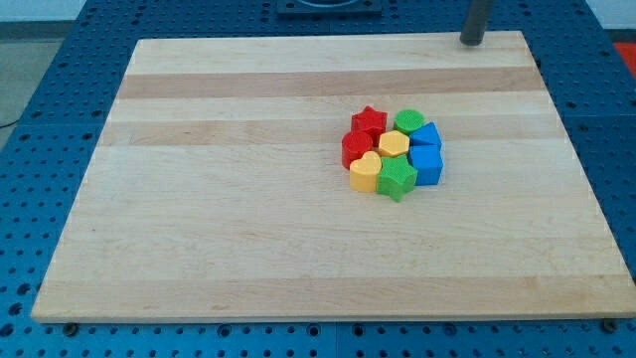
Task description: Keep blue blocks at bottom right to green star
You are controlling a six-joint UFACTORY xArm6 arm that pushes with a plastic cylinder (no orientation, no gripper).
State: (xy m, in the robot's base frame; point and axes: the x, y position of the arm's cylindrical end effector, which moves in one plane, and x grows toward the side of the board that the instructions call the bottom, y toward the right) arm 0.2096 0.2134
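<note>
The blocks sit packed in one cluster right of the board's middle. A green star (397, 180) is at the cluster's bottom. Two blue blocks touch it on its right: a blue cube (427, 165) and another blue block (426, 137) above that. A yellow heart (365, 172) is left of the star and a yellow hexagon (394, 144) above it. A red star (369, 122) and a red block (355, 148) are at the upper left, a green round block (408, 121) at the top. My tip (470, 42) rests at the board's top edge, far above the cluster.
The wooden board (219, 199) lies on a blue perforated table (40, 89). A dark mount shows at the view's top centre (328, 6).
</note>
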